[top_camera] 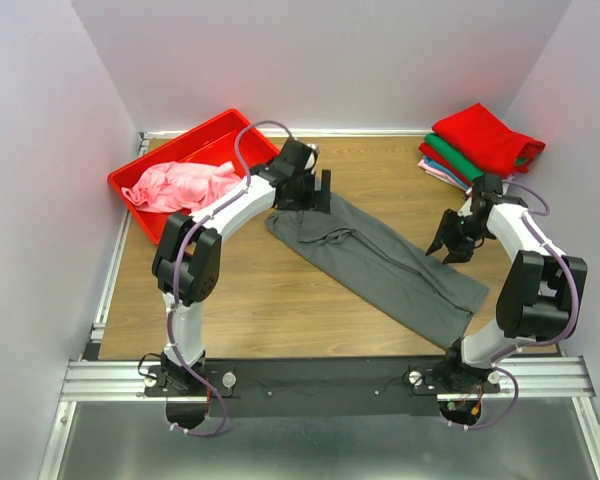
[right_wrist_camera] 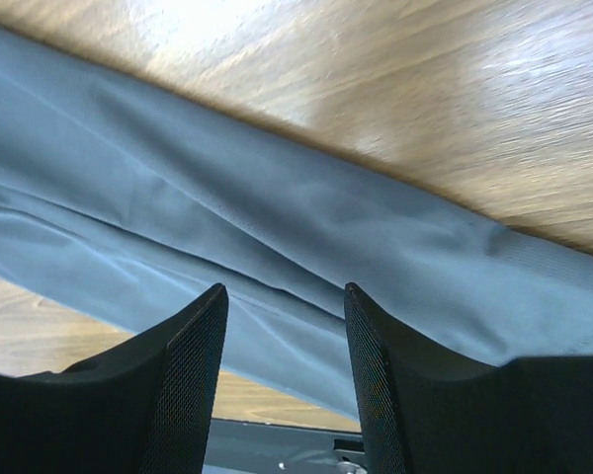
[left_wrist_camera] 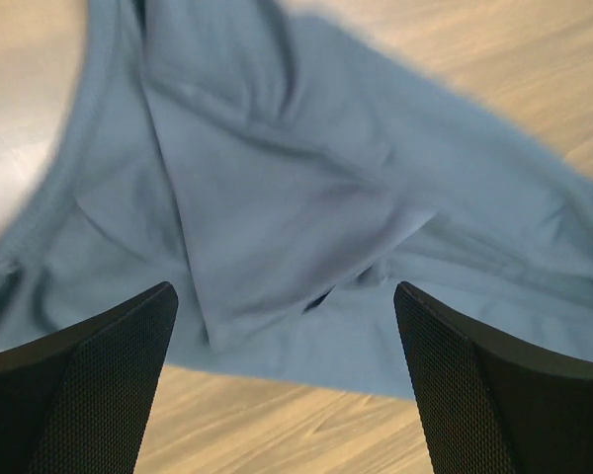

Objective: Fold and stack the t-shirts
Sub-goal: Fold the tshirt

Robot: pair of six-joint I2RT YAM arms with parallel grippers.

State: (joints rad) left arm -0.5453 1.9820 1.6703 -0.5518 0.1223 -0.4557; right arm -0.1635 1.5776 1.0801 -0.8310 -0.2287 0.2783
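We are hovering our left pincer (left_wrist_camera: 287, 296), spread wide, over the far end of the dark grey cloth t-shirt (top_camera: 380, 262), which is lying as a long strip slanting from the wooden counter's (top_camera: 260, 300) middle toward its near right corner. Our right pincer (right_wrist_camera: 285, 296) is hanging half spread above it, pinching nothing.

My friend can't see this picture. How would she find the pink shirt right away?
Look at the wooden table and go to its far left corner, where a red bin sits. The pink t-shirt lies crumpled inside it. It is the only shirt in a bin: the dark grey t-shirt lies spread on the table, and the folded stack sits far right.
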